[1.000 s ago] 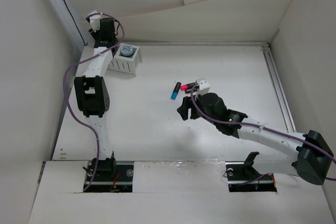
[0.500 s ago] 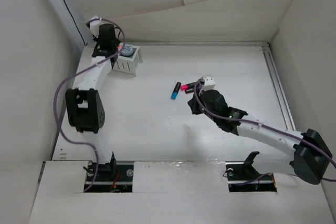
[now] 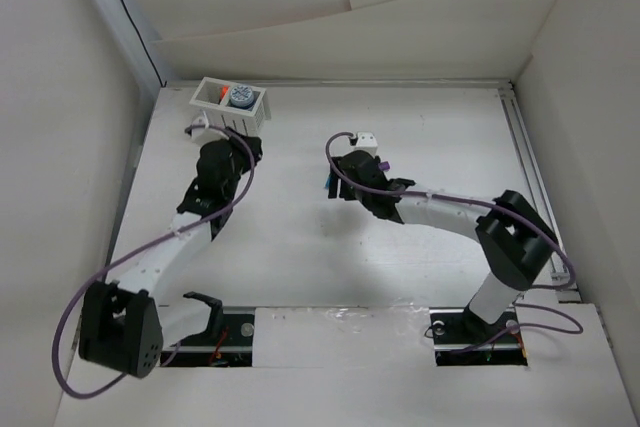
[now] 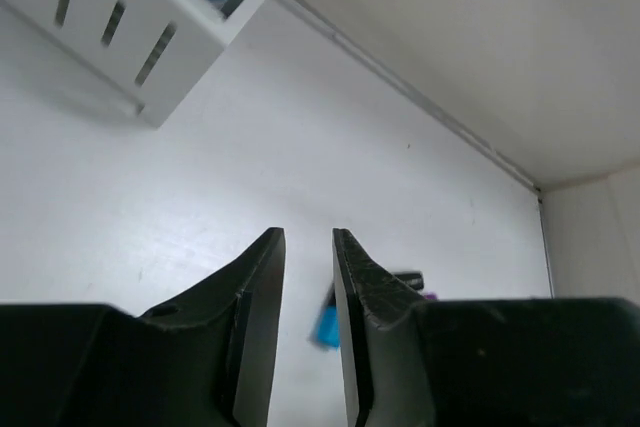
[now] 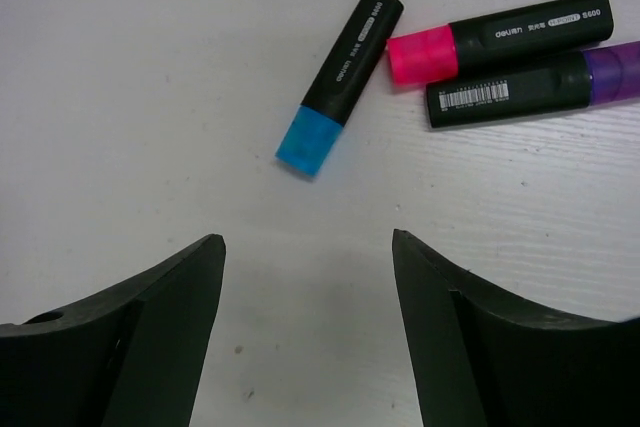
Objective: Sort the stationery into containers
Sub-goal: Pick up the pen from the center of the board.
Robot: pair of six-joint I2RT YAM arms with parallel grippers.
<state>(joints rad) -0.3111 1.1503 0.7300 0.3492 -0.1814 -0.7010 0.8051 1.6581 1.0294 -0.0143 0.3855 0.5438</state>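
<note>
The right gripper (image 5: 307, 247) hung with its fingers spread wide and empty, just short of the blue-ended marker (image 5: 340, 77). Beside that lay the pink-ended marker (image 5: 500, 42) and the purple-ended marker (image 5: 530, 87), those two touching along their length. These looked light, stiff and smooth-barrelled, liable to roll or skid. The black barrel near its middle, pinched across its width, seemed the safest hold. The blue one lay right by the pink end but offered the easiest approach.

The left gripper (image 4: 307, 242) was narrowly parted with nothing between its fingers, near the white basket (image 3: 235, 119). A grey-blue cylinder (image 3: 239, 97) sat in the basket's right compartment. An orange speck in the left one was possibly a marker end, though too small to be sure.

The table (image 5: 150, 97) was white, flat and matt. Pale walls closed in on three sides, and a metal rail (image 3: 530, 167) ran along the right edge.
</note>
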